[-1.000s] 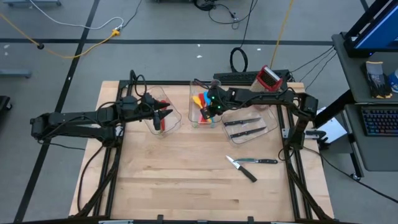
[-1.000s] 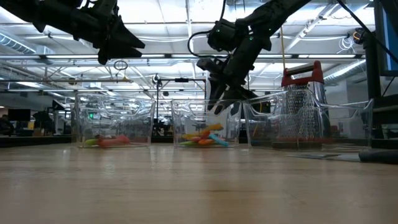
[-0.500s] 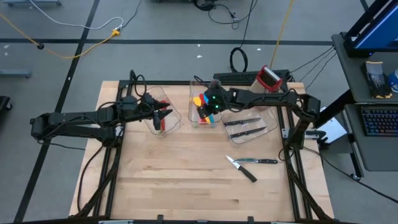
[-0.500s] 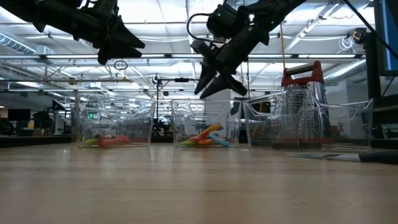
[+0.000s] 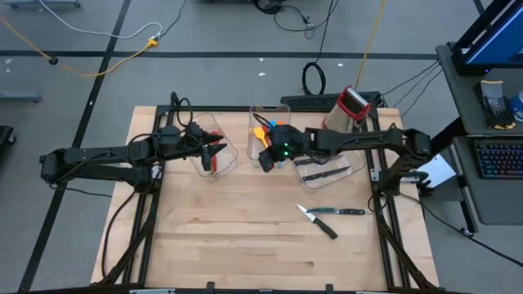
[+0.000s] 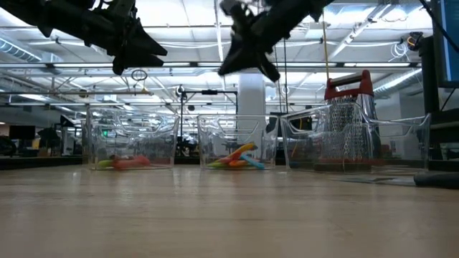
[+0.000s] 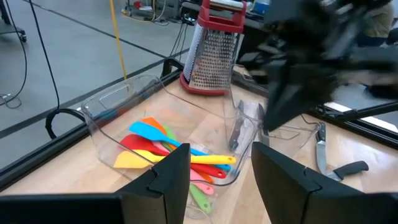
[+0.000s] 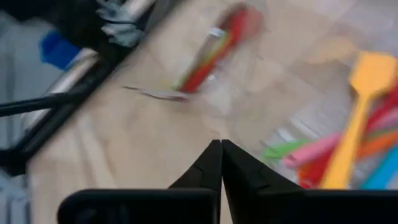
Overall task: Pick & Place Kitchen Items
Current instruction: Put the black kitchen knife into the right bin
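Utensils: soft-looking spatulas and spoons [image 7: 168, 152] in orange, blue, red, yellow, pink and green, heaped crosswise; long flat handles, broad blades.
Middle bin: clear plastic bin [image 5: 263, 140] holding that heap; it lies directly beneath the right gripper [image 5: 267, 160], whose fingers are pressed together and carry nothing; the gripper hangs high above the bin's near edge in the low view.
Left bin: clear bin [image 5: 214, 151] under the left gripper [image 5: 219, 147]; a red utensil [image 5: 213, 162] and a green one lie in it; the gripper's fingers stand partly spread, with nothing seen between them.
Right bin: clear bin [image 5: 328, 166] just beyond the right gripper, toward that arm's base; two black-handled knives [image 5: 320, 167] lie flat in it, side by side.
Loose knives: two more black-handled knives [image 5: 331, 216] on the bare wooden table [image 5: 245, 237], well apart from both grippers, toward the table's front.
Grater: red-topped metal box grater [image 5: 350, 105], upright behind the right bin.
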